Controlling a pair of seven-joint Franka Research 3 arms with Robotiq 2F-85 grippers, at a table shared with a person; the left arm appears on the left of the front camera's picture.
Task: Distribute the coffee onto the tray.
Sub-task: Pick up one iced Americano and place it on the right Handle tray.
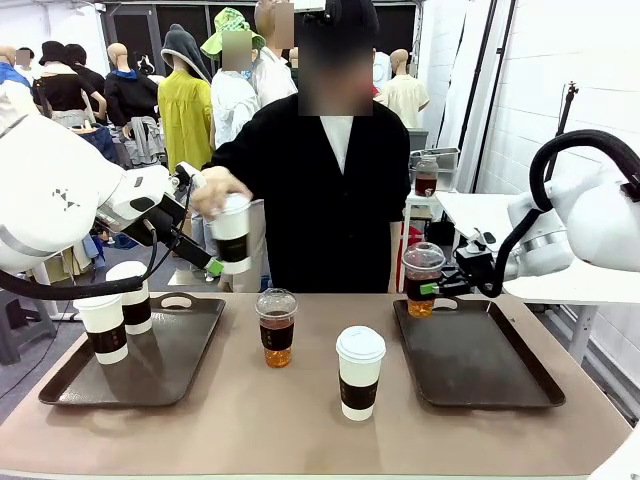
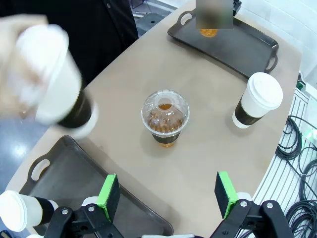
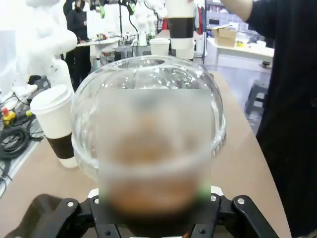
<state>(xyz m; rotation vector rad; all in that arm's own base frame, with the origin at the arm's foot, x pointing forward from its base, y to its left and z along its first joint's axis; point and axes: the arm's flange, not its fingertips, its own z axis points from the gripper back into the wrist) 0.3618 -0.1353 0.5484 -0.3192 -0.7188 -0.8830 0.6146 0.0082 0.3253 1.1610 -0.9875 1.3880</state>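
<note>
Reference: the clear dome-lidded cup point(image 1: 276, 327), standing on the bare table point(image 1: 230, 420) between the two trays.

1. Far left of the reference, the left tray point(image 1: 175, 375) carries two sleeved paper cups point(image 1: 105, 330) close together at its outer end. The end nearer the reference is free.
2. Above and left of the reference, the left gripper point(image 2: 167, 184) stands spread and holds nothing. A person's hand point(image 1: 212, 195) carries a paper cup point(image 1: 232, 235) towards the left tray, well away from the pads. When taking a paper cup, centre the dark sleeve between both pads before closing. Grip the sleeve, never the lid.
3. Right of the reference and nearer the robot, the lone paper cup point(image 1: 360, 372) stands upright on the table.
4. Farther right lies the right tray point(image 1: 490, 365). The right gripper point(image 1: 430, 288) is pinching the second dome-lidded cup point(image 1: 422, 265) over the tray's far corner on the reference side. Its base hangs clear above the tray. Lower it vertically, release only on flat contact, then withdraw level.
</note>
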